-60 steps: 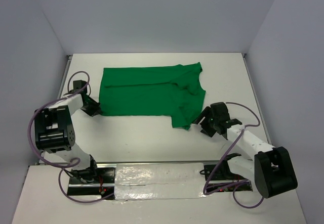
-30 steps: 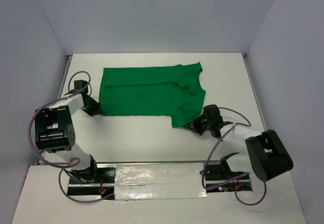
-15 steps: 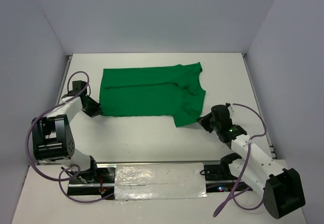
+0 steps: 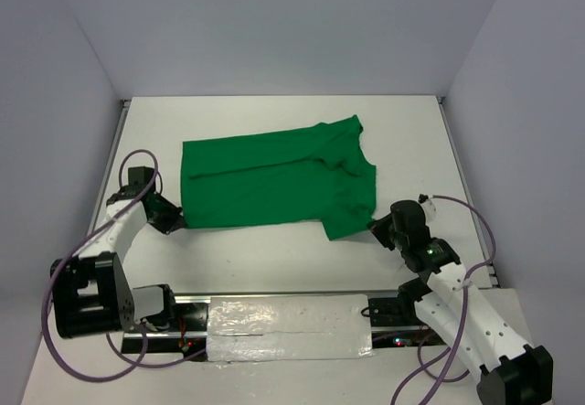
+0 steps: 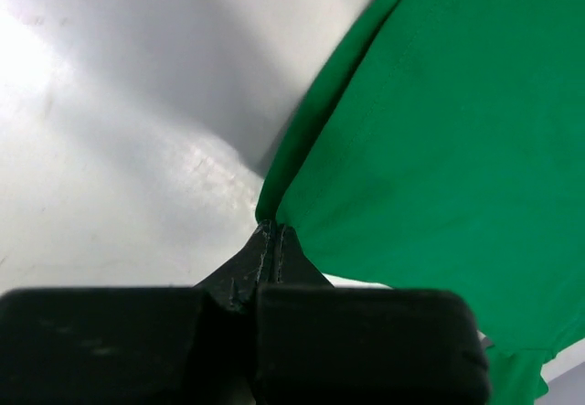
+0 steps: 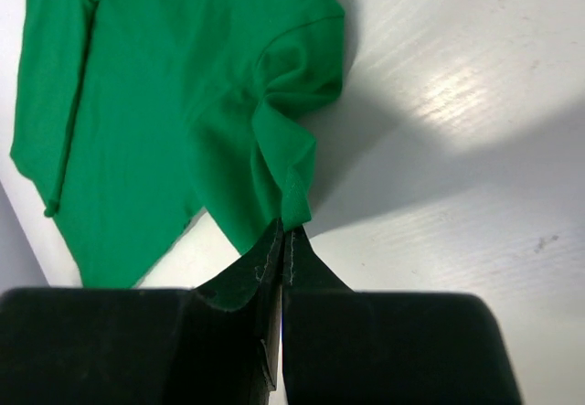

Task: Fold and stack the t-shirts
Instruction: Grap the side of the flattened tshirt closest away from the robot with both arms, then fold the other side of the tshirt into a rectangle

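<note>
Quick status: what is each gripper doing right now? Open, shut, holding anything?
Left gripper: shut, pinching an edge of the green t-shirt.
Right gripper: shut, pinching the green t-shirt at its other end.

A green t-shirt [image 4: 274, 181] lies spread mid-frame on the white table [image 4: 274, 254]. The left gripper [image 4: 173, 215] touches its lower-left corner, the right gripper [image 4: 374, 228] its lower-right edge.

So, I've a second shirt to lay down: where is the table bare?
The white table is bare in a wide band between the bright green fabric t-shirt and the arms' base rail, and in a strip behind it by the back wall. Crowded: the shirt's near corners, pinched by the left gripper and right gripper.
</note>
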`<move>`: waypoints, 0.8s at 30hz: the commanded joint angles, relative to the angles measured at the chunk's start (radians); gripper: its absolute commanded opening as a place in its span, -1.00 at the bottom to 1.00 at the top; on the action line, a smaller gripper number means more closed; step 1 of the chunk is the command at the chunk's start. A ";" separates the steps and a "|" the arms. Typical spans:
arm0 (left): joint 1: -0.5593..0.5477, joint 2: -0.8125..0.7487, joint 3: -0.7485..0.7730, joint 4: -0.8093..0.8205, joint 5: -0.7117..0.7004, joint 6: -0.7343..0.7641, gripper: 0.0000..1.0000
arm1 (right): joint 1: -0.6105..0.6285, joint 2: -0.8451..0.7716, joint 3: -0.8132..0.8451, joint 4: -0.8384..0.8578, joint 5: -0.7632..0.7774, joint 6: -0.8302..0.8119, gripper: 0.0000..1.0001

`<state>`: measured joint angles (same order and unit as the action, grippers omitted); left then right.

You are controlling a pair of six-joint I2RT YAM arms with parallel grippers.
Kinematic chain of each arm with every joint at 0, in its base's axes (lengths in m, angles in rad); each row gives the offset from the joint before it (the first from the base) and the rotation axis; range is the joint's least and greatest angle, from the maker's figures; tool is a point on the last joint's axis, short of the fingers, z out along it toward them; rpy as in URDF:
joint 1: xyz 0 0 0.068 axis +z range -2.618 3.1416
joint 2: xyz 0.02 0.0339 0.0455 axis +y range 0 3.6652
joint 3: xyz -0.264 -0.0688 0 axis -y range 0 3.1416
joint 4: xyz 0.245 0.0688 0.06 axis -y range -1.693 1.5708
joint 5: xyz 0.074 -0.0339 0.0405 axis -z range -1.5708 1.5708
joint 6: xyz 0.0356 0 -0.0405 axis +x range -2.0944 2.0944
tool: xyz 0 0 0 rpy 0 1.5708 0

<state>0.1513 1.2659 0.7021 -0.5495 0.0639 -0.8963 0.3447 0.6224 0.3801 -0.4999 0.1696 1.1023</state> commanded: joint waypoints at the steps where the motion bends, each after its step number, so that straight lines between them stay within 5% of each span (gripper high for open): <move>1: -0.004 -0.101 -0.033 -0.075 0.002 -0.027 -1.00 | 0.007 -0.027 0.019 -0.083 0.039 -0.033 -1.00; 10: -0.004 -0.145 0.029 -0.107 0.005 -0.044 -1.00 | 0.004 0.006 0.117 -0.063 0.105 -0.056 -1.00; 24: -0.002 0.114 0.290 -0.012 0.019 -0.073 -1.00 | -0.009 0.451 0.446 0.170 0.113 -0.171 -1.00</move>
<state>0.1490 1.3460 0.9501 -0.5919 0.0662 -0.9440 0.3424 1.0107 0.7341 -0.4191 0.2649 0.9756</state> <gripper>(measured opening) 0.026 0.010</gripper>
